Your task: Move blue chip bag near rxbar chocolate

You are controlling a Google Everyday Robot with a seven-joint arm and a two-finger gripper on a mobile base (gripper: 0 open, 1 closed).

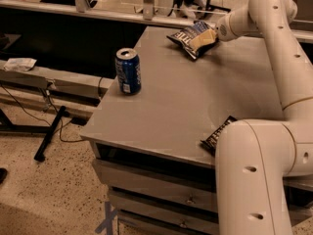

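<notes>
Jaws are laid over the right side of the blue chip bag (183, 35), and whether it is pinched between them or merely touched cannot be told from this angle. The gripper (204, 38) is found at the far end of the table (195, 97), carried on a white arm (276, 48) that is arched in from the upper right. The bag is seen lying crumpled on the far end of the table, white lettering turned up. The rxbar chocolate (215, 137) is set well apart from it, flat at the near edge on the right, its right end hidden behind the arm's thick lower link (254, 180). A blue soda can (128, 71) is stood upright near the left edge, between the two in depth. Drawers (161, 180) are fitted beneath the table top.
</notes>
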